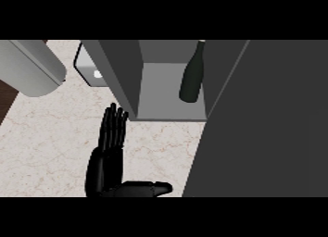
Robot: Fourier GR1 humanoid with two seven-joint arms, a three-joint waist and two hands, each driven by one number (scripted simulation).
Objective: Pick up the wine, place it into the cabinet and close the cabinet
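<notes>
A dark green wine bottle (192, 74) stands upright inside the open grey cabinet (160, 99), at the right side of its floor near the front lip. The cabinet's dark door (276, 120) swings out toward me and fills the right half of the view. My left hand (112, 152) lies over the counter in front of the cabinet's left wall. It is open, its fingers straight and pointing at the cabinet, the thumb out to the right. It touches neither the bottle nor the door. My right hand does not show.
A large pale grey cylinder (30, 69) lies at the upper left. A small dark-framed object with a white spot (93, 73) sits behind the cabinet's left wall. The marbled counter (50, 139) ends at a dark edge on the far left.
</notes>
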